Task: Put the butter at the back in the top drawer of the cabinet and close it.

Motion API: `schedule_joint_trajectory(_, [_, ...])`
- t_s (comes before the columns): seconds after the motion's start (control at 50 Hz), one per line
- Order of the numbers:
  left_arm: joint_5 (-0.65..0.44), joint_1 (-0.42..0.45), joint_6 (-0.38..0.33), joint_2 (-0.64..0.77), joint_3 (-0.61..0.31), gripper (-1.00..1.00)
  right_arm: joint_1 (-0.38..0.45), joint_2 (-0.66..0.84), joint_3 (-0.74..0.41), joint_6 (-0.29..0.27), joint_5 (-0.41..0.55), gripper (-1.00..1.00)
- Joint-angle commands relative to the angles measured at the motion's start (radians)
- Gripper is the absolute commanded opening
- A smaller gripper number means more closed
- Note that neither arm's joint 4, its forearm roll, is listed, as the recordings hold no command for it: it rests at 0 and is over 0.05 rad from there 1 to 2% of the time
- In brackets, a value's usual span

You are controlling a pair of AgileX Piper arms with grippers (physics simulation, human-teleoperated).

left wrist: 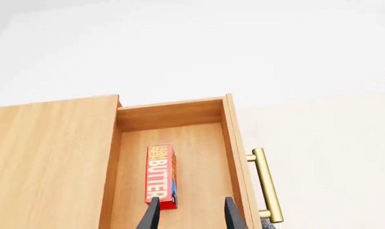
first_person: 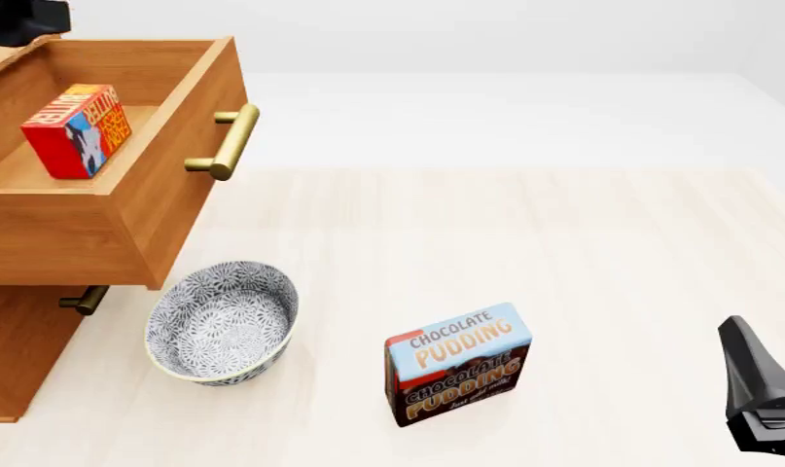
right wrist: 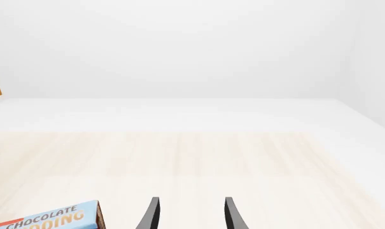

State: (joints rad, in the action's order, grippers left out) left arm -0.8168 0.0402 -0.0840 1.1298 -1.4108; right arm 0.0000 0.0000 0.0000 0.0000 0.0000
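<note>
The cabinet (first_person: 14, 362) stands at the far left with its top drawer (first_person: 100, 229) pulled open by the brass handle (first_person: 226, 143). The butter (first_person: 77, 129), a small red box, rests inside the drawer on the drawer floor. The left wrist view looks down into the drawer (left wrist: 234, 143); the butter (left wrist: 160, 174) lies lengthwise there. My left gripper (left wrist: 192, 217) hangs open above the drawer, one fingertip (left wrist: 152, 212) near the box's end, nothing between the fingers. My right gripper (right wrist: 191, 217) is open and empty, low at the table's right (first_person: 760, 397).
A patterned grey-and-white bowl (first_person: 224, 321) sits on the table just below the open drawer's front corner. The Chocolate Pudding box (first_person: 457, 365) stands upright to the bowl's right, also showing in the right wrist view (right wrist: 49, 220). A lower drawer's handle (first_person: 81, 299) peeks out under the open drawer.
</note>
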Motion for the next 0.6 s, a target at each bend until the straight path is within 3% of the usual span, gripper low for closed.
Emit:
schedule_joint_trajectory(0.02, [-0.034, 0.042, 0.012, -0.038, -0.037, 1.0, 0.0, 0.0, 0.0, 0.0, 0.0, 1.0])
schedule_joint_trajectory(0.32, [-0.049, 0.116, 0.018, -0.068, -0.064, 1.0, 0.0, 0.0, 0.0, 0.0, 0.0, 1.0])
schedule_joint_trajectory(0.6, [0.007, 0.215, 0.034, -0.042, -0.022, 1.0, 0.0, 0.0, 0.0, 0.0, 0.0, 1.0])
